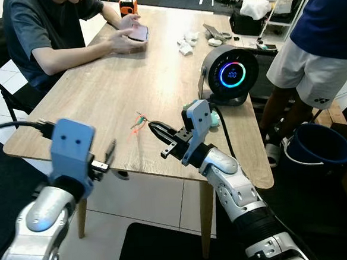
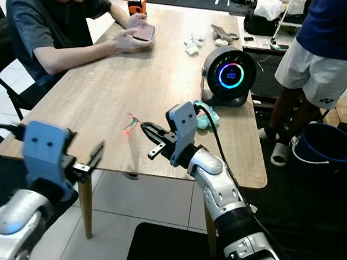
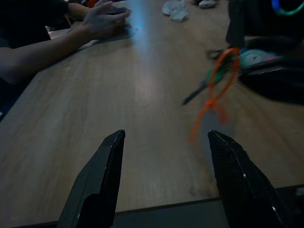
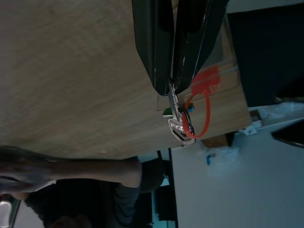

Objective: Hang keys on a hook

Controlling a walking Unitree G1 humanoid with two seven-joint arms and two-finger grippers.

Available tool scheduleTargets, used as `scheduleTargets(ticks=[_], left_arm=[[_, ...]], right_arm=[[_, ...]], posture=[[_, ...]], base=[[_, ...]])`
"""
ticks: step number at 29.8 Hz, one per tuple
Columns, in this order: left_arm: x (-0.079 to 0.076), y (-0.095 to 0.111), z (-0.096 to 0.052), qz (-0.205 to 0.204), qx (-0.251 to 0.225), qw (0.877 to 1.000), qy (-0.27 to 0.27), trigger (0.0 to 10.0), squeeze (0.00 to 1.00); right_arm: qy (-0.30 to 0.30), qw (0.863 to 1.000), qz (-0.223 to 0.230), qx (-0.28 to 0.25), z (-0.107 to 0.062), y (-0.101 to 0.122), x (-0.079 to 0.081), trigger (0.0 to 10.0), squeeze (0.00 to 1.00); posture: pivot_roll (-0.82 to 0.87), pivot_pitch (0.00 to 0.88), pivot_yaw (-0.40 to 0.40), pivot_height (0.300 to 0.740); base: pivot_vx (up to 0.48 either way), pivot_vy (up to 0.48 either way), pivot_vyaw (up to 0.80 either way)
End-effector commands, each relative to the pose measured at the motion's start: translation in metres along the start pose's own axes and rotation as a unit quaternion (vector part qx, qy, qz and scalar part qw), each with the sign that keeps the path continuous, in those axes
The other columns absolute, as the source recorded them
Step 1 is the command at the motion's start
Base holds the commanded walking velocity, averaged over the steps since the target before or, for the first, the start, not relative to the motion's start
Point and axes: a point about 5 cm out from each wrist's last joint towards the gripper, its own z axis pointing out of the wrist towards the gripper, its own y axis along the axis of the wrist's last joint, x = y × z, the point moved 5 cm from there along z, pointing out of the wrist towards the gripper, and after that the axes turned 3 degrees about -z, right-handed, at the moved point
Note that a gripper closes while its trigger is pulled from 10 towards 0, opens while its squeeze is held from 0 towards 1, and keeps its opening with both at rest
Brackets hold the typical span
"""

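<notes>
Keys (image 4: 179, 124) w/ orange loop pinched in right tool (image 1: 152, 126), held just above bench (image 1: 99, 93). Left tool (image 3: 166, 180) spread wide, empty, at bench edge. Prob light, stiff metal, dangly & swingy; best held by blade, ring free for hook.
</notes>
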Motion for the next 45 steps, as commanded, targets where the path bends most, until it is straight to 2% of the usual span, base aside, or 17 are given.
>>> scheduleTargets(ticks=[1,10,15,16,17,19,22,23,25,29,30,31,37,38,39,40,45], left_arm=[[-0.010,0.003,0.001,-0.008,-0.005,1.000,-0.017,10.0,0.00],[-0.028,0.011,0.011,-0.023,-0.021,0.998,-0.050,10.0,0.00],[-0.033,0.012,0.014,-0.024,-0.023,0.998,-0.055,8.4,0.00],[-0.034,0.011,0.014,-0.023,-0.022,0.998,-0.055,7.8,0.00],[-0.034,0.008,0.014,-0.019,-0.017,0.998,-0.052,6.0,0.00],[-0.031,0.002,0.015,-0.009,-0.005,0.999,-0.043,5.5,0.00],[-0.026,-0.006,0.015,0.004,0.016,0.999,-0.029,6.2,0.00],[-0.023,-0.012,0.015,0.007,0.030,0.999,-0.017,7.5,0.00],[-0.020,-0.016,0.014,0.008,0.038,0.999,-0.010,7.5,0.00],[-0.016,-0.020,0.015,0.000,0.047,0.999,0.006,6.7,0.00],[-0.014,-0.021,0.016,-0.001,0.051,0.999,0.010,4.6,0.00],[-0.013,-0.022,0.016,0.000,0.054,0.998,0.015,4.5,0.00],[-0.006,-0.028,0.015,-0.005,0.070,0.997,0.031,4.9,0.00],[-0.005,-0.027,0.015,-0.009,0.068,0.997,0.033,6.1,0.00],[-0.004,-0.027,0.015,-0.012,0.067,0.997,0.035,6.1,0.00],[-0.003,-0.026,0.015,-0.017,0.065,0.997,0.038,10.0,0.00],[0.000,-0.021,0.017,-0.039,0.057,0.997,0.045,10.0,0.00]], right_arm=[[0.010,1.000,0.007,-0.004,0.002,0.002,0.006,10.0,0.00],[0.030,0.999,0.026,0.007,0.012,-0.005,0.018,10.0,0.00],[0.040,0.999,0.029,0.007,0.017,-0.005,0.024,10.0,0.00],[0.042,0.999,0.029,0.006,0.018,-0.005,0.026,10.0,0.00],[0.047,0.998,0.029,0.003,0.019,-0.003,0.028,10.0,0.00],[0.053,0.998,0.028,-0.002,0.021,0.000,0.032,10.0,0.00],[0.055,0.998,0.026,-0.009,0.022,0.004,0.033,10.0,0.00],[0.056,0.998,0.024,-0.015,0.023,0.007,0.033,10.0,0.00],[0.056,0.998,0.023,-0.018,0.023,0.010,0.033,10.0,0.00],[0.060,0.998,0.021,-0.028,0.024,0.016,0.034,10.0,0.00],[0.062,0.997,0.021,-0.031,0.024,0.018,0.035,10.0,0.00],[0.063,0.997,0.020,-0.033,0.024,0.019,0.036,10.0,0.00],[0.061,0.997,0.018,-0.042,0.023,0.025,0.036,10.0,0.00],[0.061,0.997,0.019,-0.041,0.023,0.025,0.035,10.0,0.00],[0.060,0.997,0.019,-0.040,0.023,0.024,0.035,10.0,0.00],[0.059,0.997,0.018,-0.037,0.022,0.022,0.034,10.0,0.00],[0.056,0.998,0.018,-0.023,0.020,0.014,0.033,10.0,0.00]], posture=[[0.23,0.224,-0.098,0.740],[0.23,0.224,-0.098,0.740],[0.24,0.223,-0.099,0.740],[0.24,0.224,-0.100,0.740],[0.24,0.224,-0.100,0.740],[0.24,0.223,-0.100,0.740],[0.24,0.221,-0.100,0.740],[0.24,0.221,-0.099,0.740],[0.24,0.219,-0.097,0.740],[0.24,0.218,-0.096,0.740],[0.24,0.218,-0.093,0.740],[0.24,0.220,-0.092,0.740],[0.24,0.222,-0.086,0.740],[0.24,0.223,-0.086,0.740],[0.24,0.223,-0.086,0.740],[0.24,0.223,-0.086,0.740],[0.24,0.223,-0.087,0.740]], base=[[0.000,0.000,0.00],[0.000,0.000,0.00],[0.000,0.000,0.00],[0.000,0.000,0.00],[0.000,0.000,0.00],[0.000,0.000,0.00],[0.000,0.000,0.00],[0.000,0.000,0.00],[0.000,0.000,0.00],[0.000,0.000,0.00],[0.000,0.000,0.00],[0.000,0.000,0.00],[0.000,0.000,0.00],[0.000,0.000,0.00],[0.000,0.000,0.00],[0.000,0.000,0.00],[0.000,0.000,0.00]])
